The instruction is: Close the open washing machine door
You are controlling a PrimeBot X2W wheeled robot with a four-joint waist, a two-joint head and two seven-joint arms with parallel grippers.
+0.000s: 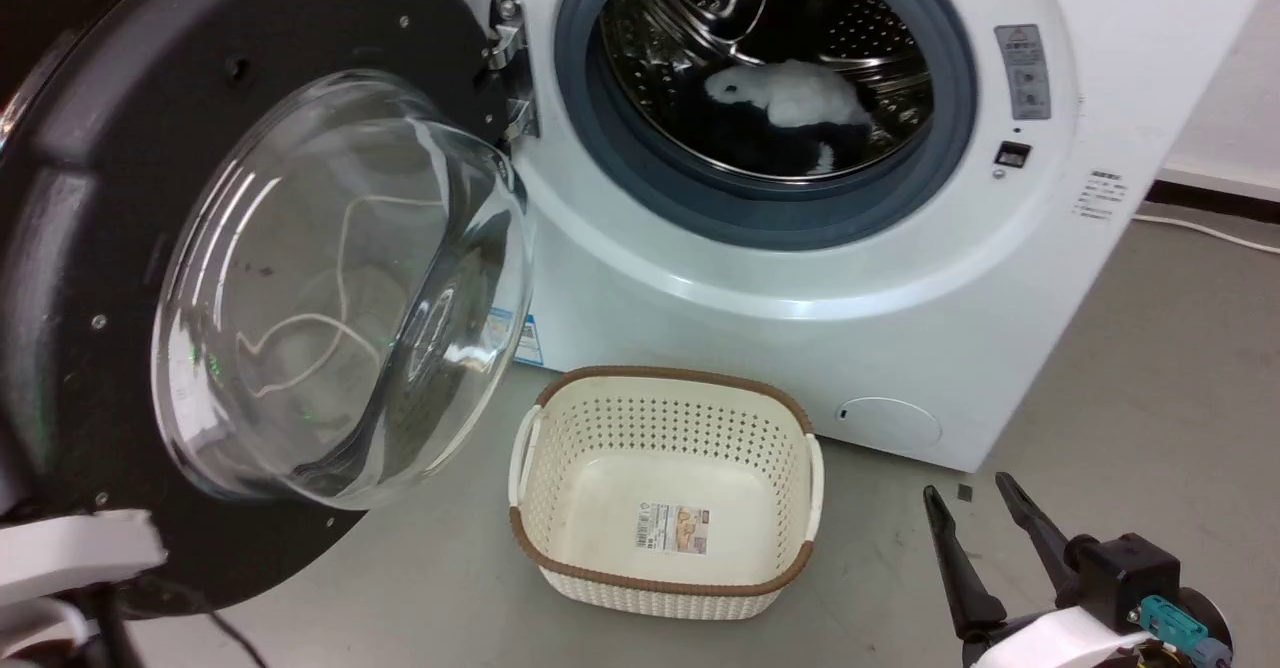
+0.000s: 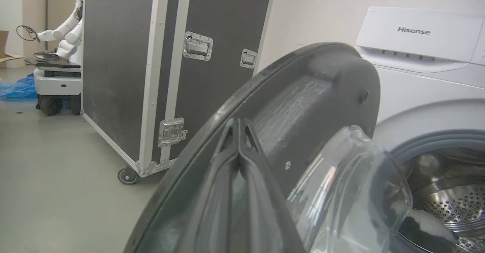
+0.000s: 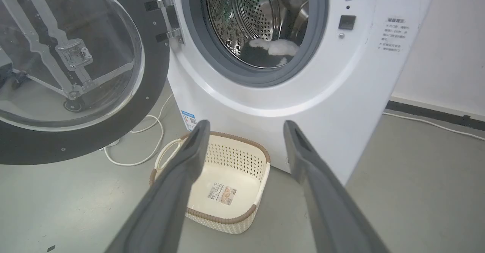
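Left gripper (image 2: 238, 126), jaws pressed together, sat at the door (image 1: 80, 198) rim, seemingly to push; right gripper (image 1: 967, 488) idled, jaws wide.

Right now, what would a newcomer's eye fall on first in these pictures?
First, the large round washing machine door with glossy black rim and bulging glass window, swung open at the left. Then the white-and-dark laundry lying in the steel drum of the big white washing machine, and the cream perforated basket on the grey floor before it.
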